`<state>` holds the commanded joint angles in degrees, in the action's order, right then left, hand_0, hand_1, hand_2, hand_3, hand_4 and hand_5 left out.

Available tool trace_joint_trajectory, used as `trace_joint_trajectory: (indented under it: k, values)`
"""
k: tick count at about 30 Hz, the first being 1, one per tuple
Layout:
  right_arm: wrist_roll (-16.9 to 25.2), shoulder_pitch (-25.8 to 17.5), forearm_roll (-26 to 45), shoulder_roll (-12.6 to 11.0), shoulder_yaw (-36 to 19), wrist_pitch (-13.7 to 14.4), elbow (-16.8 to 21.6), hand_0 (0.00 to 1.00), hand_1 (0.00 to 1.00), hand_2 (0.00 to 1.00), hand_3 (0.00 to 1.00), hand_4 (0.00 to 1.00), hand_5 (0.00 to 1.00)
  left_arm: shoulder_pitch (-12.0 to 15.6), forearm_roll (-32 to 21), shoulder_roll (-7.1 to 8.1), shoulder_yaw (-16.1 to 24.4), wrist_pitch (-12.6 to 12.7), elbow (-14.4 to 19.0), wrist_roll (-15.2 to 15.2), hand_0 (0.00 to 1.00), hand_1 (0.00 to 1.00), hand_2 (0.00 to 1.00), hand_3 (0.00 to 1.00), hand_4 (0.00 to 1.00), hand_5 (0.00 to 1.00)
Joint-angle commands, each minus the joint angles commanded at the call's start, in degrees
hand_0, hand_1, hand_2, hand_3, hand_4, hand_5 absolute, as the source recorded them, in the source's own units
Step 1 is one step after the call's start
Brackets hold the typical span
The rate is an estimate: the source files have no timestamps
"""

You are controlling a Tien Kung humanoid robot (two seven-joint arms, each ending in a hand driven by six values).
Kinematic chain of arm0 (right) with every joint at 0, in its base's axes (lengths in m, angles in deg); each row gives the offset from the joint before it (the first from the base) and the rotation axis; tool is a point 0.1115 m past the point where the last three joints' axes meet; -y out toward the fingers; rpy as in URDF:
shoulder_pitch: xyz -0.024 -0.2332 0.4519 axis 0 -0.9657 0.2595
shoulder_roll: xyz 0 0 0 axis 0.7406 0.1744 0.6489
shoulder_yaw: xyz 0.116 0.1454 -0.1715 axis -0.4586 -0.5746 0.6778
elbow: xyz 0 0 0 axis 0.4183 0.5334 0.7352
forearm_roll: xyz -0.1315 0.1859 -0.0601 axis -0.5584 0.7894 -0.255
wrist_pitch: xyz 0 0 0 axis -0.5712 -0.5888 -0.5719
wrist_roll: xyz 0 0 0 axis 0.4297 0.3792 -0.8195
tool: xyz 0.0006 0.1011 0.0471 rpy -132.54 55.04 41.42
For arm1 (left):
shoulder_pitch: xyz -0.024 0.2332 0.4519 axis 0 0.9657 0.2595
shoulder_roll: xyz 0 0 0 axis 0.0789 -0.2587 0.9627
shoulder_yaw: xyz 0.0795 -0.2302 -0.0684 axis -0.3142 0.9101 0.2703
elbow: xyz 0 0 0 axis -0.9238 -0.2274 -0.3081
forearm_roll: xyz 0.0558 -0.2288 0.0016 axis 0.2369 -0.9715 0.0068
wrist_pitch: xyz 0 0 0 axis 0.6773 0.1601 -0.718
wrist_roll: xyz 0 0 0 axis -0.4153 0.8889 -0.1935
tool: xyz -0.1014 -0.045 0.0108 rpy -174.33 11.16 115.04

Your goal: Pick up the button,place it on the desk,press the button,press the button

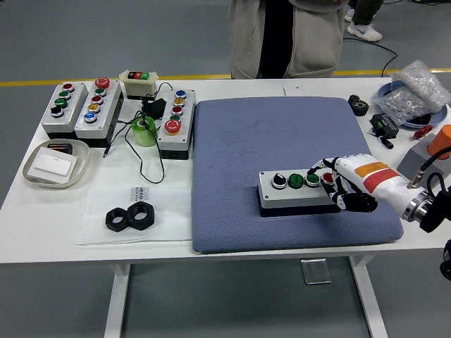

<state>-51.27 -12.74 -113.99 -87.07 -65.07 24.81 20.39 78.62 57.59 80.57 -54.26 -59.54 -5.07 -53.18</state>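
Observation:
A grey button box lies on the blue mat, toward its front right. On top it carries a black selector, two green buttons and a red button at the right end. My right hand comes in from the right and lies over that right end. One white finger reaches across the top beside the red button, and the black fingers are curled against the box's right side. It holds nothing. My left arm is out of the picture.
Three more button boxes and a small switch unit stand at the back left, with a green tape roll and cables. A tray and two black nuts lie front left. Parts bags and an orange-topped block crowd the right. A person stands at the far side.

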Motion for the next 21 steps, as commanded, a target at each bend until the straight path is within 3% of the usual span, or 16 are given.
trace_joint_trajectory:
  k: [21]
  values:
    - [-0.9,0.3,-0.6,0.1,3.4,-1.5,-1.7,0.203,0.018,0.153,0.719,0.448,0.002,0.4,1.1,-0.08,0.7,0.1,0.0,0.3,0.756,0.828,0.871,0.831,0.637,0.998]
